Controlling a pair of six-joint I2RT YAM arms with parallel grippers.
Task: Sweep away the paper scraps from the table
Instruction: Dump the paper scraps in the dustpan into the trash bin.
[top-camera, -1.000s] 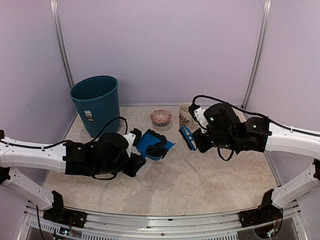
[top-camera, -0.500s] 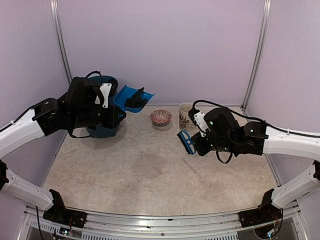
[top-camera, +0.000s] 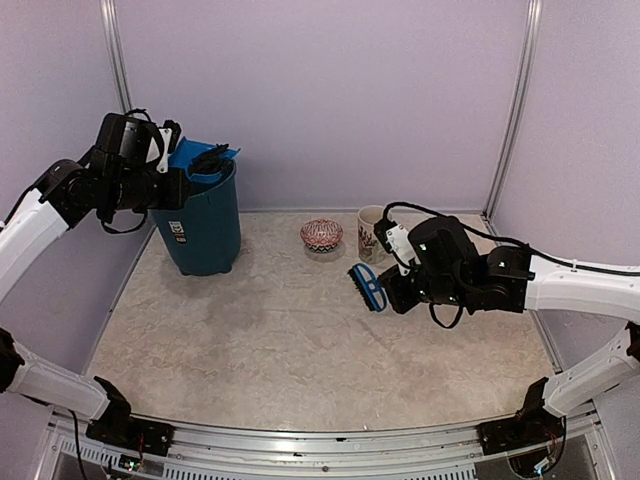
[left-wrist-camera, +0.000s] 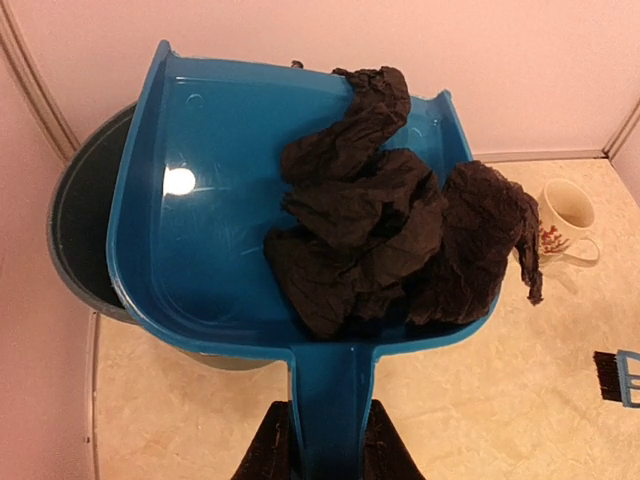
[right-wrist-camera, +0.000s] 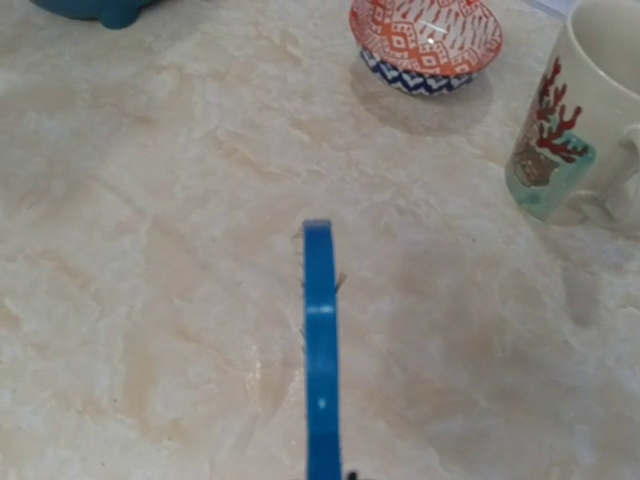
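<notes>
Crumpled black paper scraps (left-wrist-camera: 380, 230) lie in the blue dustpan (left-wrist-camera: 200, 250). My left gripper (left-wrist-camera: 328, 455) is shut on the dustpan's handle and holds the pan over the mouth of the teal bin (left-wrist-camera: 85, 230). In the top view the dustpan (top-camera: 205, 160) sits above the bin (top-camera: 200, 225), with the left gripper (top-camera: 172, 172) beside it. My right gripper (top-camera: 395, 285) is shut on the small blue brush (top-camera: 368, 287) and holds it well above the table (top-camera: 300, 340). The brush (right-wrist-camera: 320, 350) shows edge-on in the right wrist view. I see no scraps on the table.
A patterned red and white bowl (top-camera: 321, 234) and a white mug (top-camera: 370, 232) stand at the back middle of the table. Both also show in the right wrist view, the bowl (right-wrist-camera: 425, 40) left of the mug (right-wrist-camera: 585, 120). Lilac walls enclose the table.
My left arm lifted the loaded dustpan off the table and carried it left and up to the bin's mouth. The right gripper with the brush shifted slightly left.
</notes>
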